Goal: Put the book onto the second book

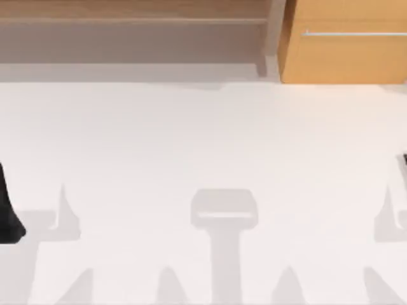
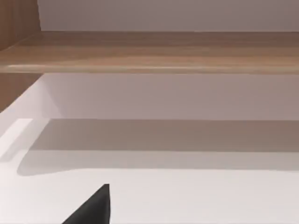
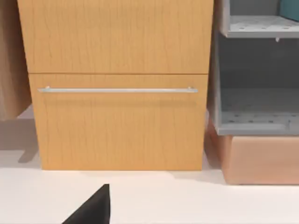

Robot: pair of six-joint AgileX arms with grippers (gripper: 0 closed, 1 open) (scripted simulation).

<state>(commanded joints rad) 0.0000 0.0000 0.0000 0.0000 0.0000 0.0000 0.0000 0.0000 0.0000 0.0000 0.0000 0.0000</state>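
White table (image 1: 203, 140), wooden drawer cabinet (image 1: 343, 44), perhaps unlabelled

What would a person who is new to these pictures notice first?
First comes the wide white table, bare but for grey shadows along its near edge. Next is the orange wooden cabinet with a thin metal handle at the far right corner, beside a long wooden shelf along the back. The left arm sits dark at the left edge.

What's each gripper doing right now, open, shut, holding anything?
Left gripper: at the table's left edge; open or shut cannot be told.
Right gripper: at the table's right edge; open or shut cannot be told.
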